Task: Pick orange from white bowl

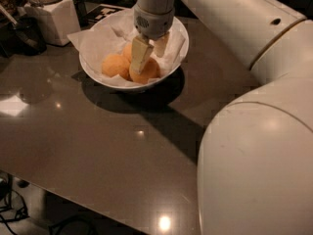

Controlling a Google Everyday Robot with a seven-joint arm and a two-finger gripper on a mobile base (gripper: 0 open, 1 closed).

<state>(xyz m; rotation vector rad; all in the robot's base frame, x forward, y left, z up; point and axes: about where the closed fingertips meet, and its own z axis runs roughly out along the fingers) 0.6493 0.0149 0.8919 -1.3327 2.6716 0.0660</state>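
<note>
Camera view gives me the orange (148, 72) at the 5 o'clock side of the white bowl (87, 68), close to its near rim and touching a paler orange (115, 65) at its 9 o'clock. A third orange (127, 50) shows at 11 o'clock. My gripper (146, 61) hangs down into the bowl with its fingers spread apart, one laid across the orange's front; it grips nothing I can see. Crumpled paper (93, 39) spills over the rim at 10 o'clock, toward the white canister (53, 14) by the far edge. From 6 to 8 o'clock the table (93, 146) runs bare to its near edge. My arm (254, 170) fills 3 to 5 o'clock.
</note>
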